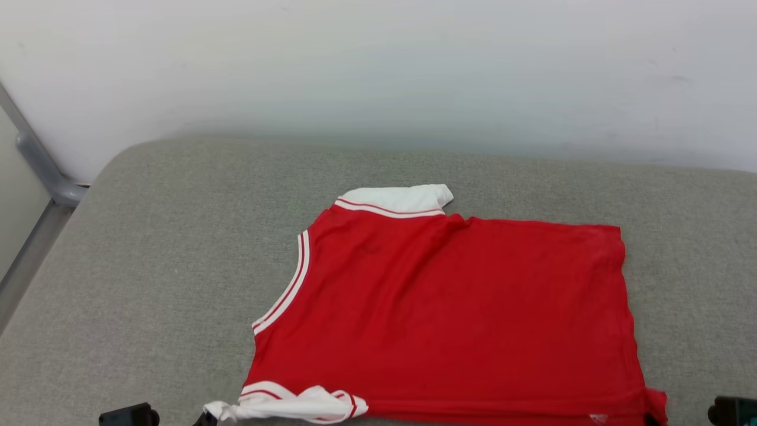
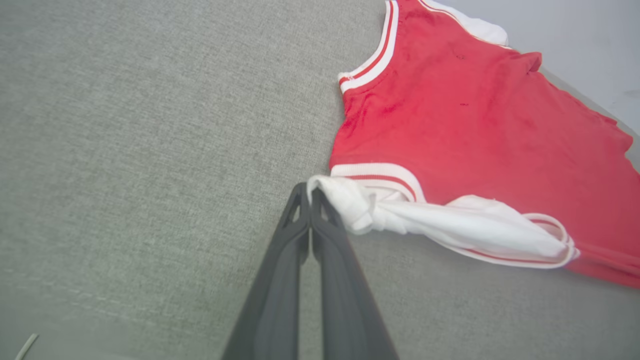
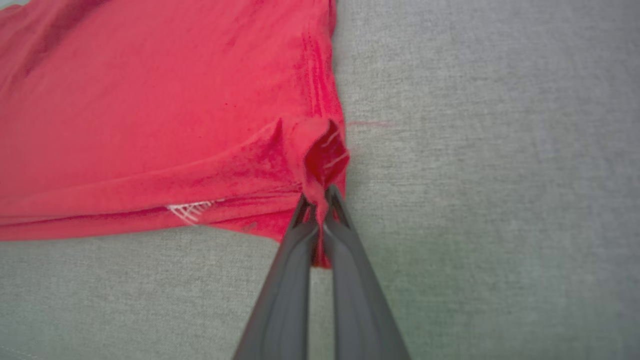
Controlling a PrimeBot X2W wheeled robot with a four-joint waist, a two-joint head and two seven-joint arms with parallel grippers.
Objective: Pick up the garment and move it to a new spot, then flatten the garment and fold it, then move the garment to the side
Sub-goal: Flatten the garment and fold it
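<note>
The garment (image 1: 449,307), red with white red-striped trim, lies spread plain side up on the grey padded surface (image 1: 165,248); only a small white mark shows near the near right corner. Its far white sleeve (image 1: 402,199) lies flat, while the near white sleeve (image 2: 450,225) is bunched and pulled out sideways. My left gripper (image 2: 310,192) is shut, its tips pinching the end of that near sleeve, at the head view's bottom edge (image 1: 205,419). My right gripper (image 3: 320,197) is shut on the red hem corner (image 3: 322,155), with fabric caught between its fingers, at the garment's near right corner (image 1: 652,419).
A white wall (image 1: 378,71) rises right behind the padded surface. A grey metal rail (image 1: 41,165) runs along the far left, past the surface's rounded left edge. Bare grey fabric stretches left of the garment and in a narrower strip to its right (image 1: 692,284).
</note>
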